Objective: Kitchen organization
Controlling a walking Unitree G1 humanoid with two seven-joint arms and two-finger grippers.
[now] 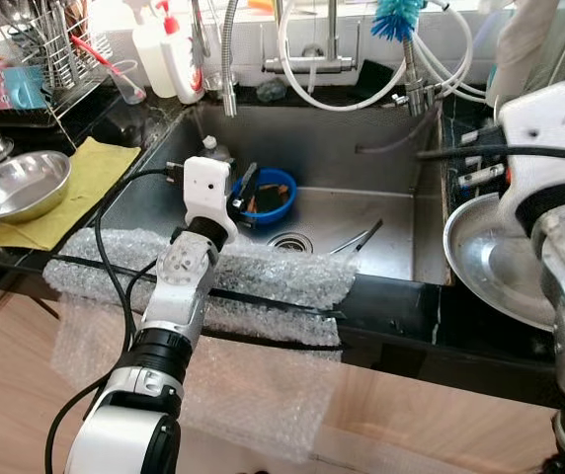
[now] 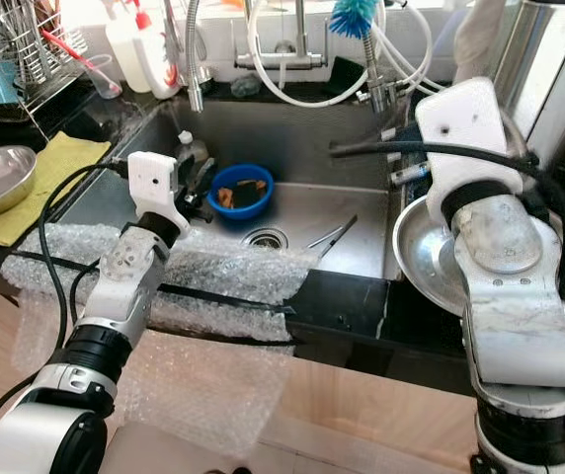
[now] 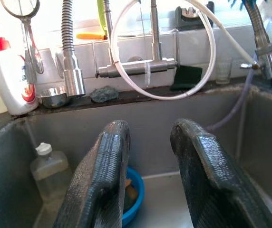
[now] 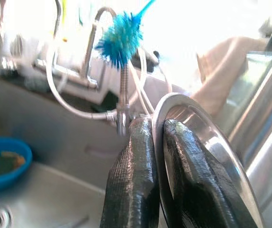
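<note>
Steel plate (image 2: 431, 257) pinched by its rim in the right gripper (image 4: 157, 156), held beside the sink (image 1: 362, 158) at its right edge.

The right fingers are clamped together on the thin rim; the left gripper (image 3: 148, 156) hangs parted and empty over the blue bowl (image 1: 268, 196), which seems to hold food scraps. With so narrow a hold on smooth metal, the plate could pivot or slip and drop into the basin, striking the utensil (image 1: 357, 240) near the drain (image 1: 289, 241).

The left gripper (image 3: 148, 156) holds its two black fingers apart over the sink (image 3: 264, 142), with a blue bowl (image 3: 133, 197) and a small bottle (image 3: 48, 168) below and a tap (image 3: 136, 69) behind.
</note>
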